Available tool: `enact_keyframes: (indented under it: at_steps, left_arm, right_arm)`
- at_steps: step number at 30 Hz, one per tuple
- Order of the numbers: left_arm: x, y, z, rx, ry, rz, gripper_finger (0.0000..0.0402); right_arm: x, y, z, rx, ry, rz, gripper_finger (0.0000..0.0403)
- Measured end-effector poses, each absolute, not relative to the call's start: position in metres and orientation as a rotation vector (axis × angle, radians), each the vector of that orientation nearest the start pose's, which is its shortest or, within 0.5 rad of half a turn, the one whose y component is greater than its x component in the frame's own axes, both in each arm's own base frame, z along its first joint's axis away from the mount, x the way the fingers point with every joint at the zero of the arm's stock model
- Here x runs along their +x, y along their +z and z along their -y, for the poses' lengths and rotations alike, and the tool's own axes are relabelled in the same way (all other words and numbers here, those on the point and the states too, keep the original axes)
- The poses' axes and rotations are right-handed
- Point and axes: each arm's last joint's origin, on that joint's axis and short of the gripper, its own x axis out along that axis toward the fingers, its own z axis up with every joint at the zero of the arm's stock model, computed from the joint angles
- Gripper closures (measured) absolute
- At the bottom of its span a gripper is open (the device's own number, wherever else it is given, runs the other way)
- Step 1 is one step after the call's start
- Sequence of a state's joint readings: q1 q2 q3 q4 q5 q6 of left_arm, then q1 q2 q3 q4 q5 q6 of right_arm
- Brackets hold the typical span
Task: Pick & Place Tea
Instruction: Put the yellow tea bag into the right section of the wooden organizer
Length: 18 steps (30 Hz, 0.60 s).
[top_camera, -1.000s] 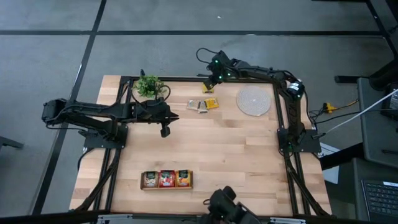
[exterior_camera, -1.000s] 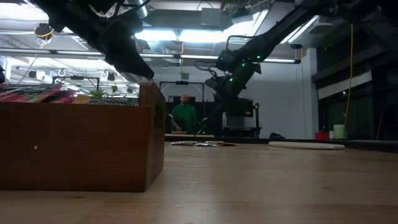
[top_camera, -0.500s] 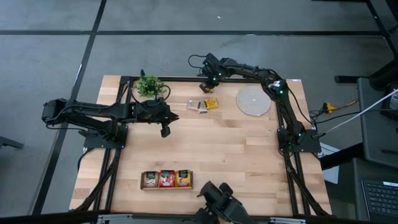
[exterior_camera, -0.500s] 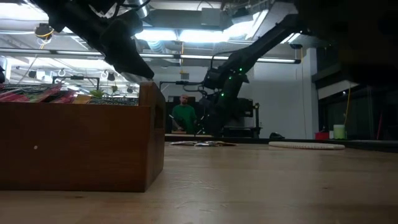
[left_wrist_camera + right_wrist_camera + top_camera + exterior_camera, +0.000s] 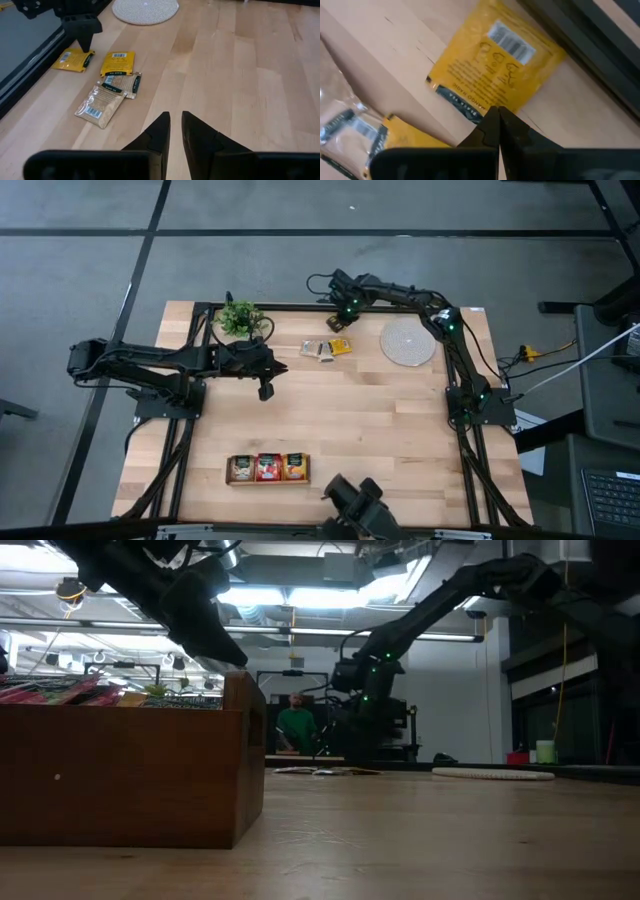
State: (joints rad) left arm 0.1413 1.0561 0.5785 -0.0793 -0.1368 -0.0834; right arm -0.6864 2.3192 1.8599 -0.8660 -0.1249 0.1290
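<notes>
While most print is too small to read, the right wrist view gives one legible line: "MANGO MAGIC" beside the dark strip of the yellow sachet, plus a barcode near its opposite edge. That sachet lies flat at the table's far edge, just beside the dark frame rail, skewed to the table edge rather than square to it. Right gripper sits low right over it, fingers pinched together with nothing between them; whether the tips touch the paper I can't tell. Three more sachets sit nearby: second yellow one with a barcode at its top edge, and two pale kraft ones overlapping, black label bands across them, text unreadable. Kraft pair's long axis runs diagonally to the wood planks. Left gripper hovers mid-table, well apart from the loose sachets, jaws nearly closed with a thin gap, holding nothing. Wooden tray at the near edge holds packed sachets in three compartments, greenish, red, orange; labels not resolvable. Woven mat lies just right of the loose sachets, small plant to their left. Low view: tray wall blocks the left part of the table; a person stands far behind.
</notes>
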Motion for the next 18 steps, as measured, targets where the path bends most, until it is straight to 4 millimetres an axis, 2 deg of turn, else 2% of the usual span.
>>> enact_keyframes:
  at_steps: [11, 18]
  left_arm:
    - [0.214, 0.222, -0.034, -0.082, 0.294, -0.556, 0.036]
    - [0.214, 0.222, -0.034, -0.088, 0.296, -0.555, 0.0359]
  right_arm:
    - [0.358, 0.146, 0.281, 0.645, -0.44, -1.348, 0.0398]
    - [0.368, 0.146, 0.255, 0.616, -0.361, -1.435, 0.0398]
